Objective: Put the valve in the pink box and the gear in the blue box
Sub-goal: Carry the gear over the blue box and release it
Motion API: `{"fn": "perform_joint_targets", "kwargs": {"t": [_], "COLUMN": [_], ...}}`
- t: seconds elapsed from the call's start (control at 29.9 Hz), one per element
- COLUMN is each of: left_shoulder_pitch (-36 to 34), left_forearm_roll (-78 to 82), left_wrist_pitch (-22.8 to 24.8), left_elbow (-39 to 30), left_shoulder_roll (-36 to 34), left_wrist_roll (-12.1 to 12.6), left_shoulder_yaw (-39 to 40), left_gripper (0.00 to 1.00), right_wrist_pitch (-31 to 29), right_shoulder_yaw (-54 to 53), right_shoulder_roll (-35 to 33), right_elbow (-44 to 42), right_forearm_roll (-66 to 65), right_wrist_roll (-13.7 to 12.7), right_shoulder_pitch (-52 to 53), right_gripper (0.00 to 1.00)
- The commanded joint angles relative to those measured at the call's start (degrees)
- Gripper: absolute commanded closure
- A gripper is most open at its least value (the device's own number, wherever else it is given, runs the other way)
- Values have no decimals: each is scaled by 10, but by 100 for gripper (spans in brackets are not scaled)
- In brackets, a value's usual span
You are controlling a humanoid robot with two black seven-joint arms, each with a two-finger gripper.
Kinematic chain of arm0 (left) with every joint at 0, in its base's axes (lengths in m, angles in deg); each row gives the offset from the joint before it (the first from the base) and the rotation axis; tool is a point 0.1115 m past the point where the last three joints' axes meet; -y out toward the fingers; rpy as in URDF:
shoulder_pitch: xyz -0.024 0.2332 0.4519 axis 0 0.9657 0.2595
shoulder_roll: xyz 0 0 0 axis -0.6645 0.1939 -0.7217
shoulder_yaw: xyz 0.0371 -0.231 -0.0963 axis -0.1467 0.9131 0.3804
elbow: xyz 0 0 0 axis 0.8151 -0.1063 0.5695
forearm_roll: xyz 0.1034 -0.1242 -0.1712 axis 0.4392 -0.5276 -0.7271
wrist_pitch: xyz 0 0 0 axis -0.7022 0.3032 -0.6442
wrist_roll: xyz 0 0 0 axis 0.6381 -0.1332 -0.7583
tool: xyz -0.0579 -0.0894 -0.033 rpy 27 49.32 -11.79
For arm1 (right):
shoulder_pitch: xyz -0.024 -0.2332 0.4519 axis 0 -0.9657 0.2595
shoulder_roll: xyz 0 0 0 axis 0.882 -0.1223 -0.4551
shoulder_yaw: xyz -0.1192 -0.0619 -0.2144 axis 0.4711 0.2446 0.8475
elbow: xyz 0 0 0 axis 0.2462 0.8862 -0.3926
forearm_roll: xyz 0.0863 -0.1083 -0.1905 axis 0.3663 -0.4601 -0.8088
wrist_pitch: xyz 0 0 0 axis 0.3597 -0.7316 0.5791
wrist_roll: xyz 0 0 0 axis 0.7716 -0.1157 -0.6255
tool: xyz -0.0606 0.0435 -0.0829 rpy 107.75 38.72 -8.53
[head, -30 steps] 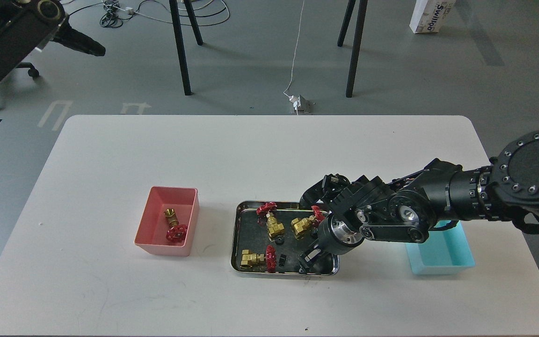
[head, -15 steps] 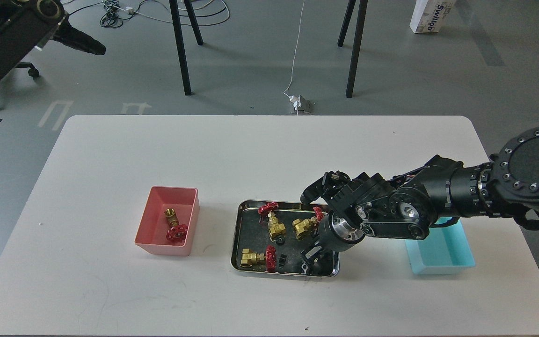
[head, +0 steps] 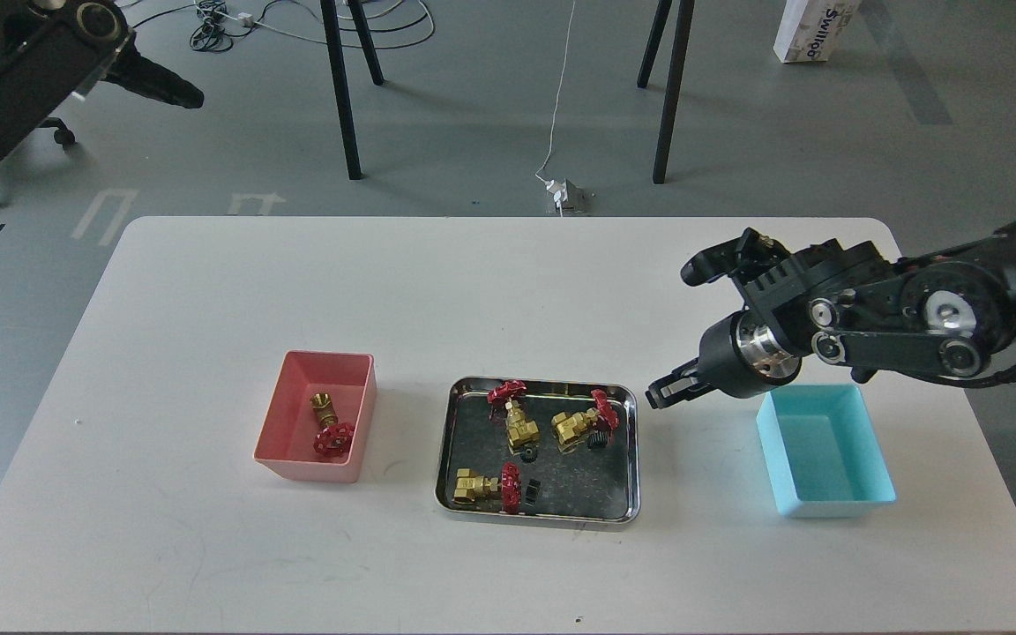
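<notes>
Gear-to-blue step in hand, I'd judge: right hand [head: 668, 391] hung between the shiny steel tray [head: 623, 510] and the light cyan plastic bin [head: 825, 450] — fingers close together, couldn't tell if a gear was pinched. Next move likely carry over the cyan bin, then release. That bin looked empty. Salmon-pink plastic bin [head: 283, 414] held one brass valve with red handwheel [head: 329, 428]. Tray held three more valves plus tiny black gears [head: 532, 488]. Left hand [head: 160, 86] was parked high off the table, state unclear.

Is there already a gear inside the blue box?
No. The blue box shows only its bare cyan floor, while the small black gears still lie in the steel tray among the valves.
</notes>
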Motion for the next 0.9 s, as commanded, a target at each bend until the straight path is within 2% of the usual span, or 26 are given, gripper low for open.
{"fn": "perform_joint_targets", "kwargs": {"t": [0.0,0.1,0.17,0.27,0.37,0.4,0.47,0.53,0.6,0.87], "left_shoulder_pitch": [1,3,3,3,3,3,2,2,2,3], "left_forearm_roll": [-1,-1,-1,-2,-2,-2,-2,-2,-2,-2], "left_wrist_pitch": [-1,-1,-1,-1,-1,-1,-1,-1,-1,-1], "left_elbow": [0,0,0,0,0,0,2,2,2,3], "left_shoulder_roll": [-2,-4,-4,-4,-2,-2,-1,0,1,1], "left_wrist_roll": [0,-1,-2,-1,-1,-1,-1,0,0,2], "left_shoulder_yaw": [1,1,1,2,2,2,2,2,2,-4], "left_gripper": [1,1,1,1,1,1,1,1,1,1], "right_wrist_pitch": [-1,-6,-6,-1,2,5,9,14,20,31], "right_shoulder_yaw": [-5,-5,-4,-4,-8,-9,-10,-10,-11,-114], "right_shoulder_roll": [-131,-204,-229,-240,-236,-236,-236,-235,-232,-232], "right_elbow": [41,69,82,86,82,81,79,72,68,66], "right_forearm_roll": [-1,-8,-15,-35,-37,-37,-37,-37,-35,6], "right_wrist_roll": [1,1,0,-1,-2,-2,-3,-3,-3,-7], "right_shoulder_pitch": [3,-6,-12,-32,-45,-46,-48,-52,-59,-72], "right_gripper": [90,90,90,89,83,79,66,46,30,18]}}
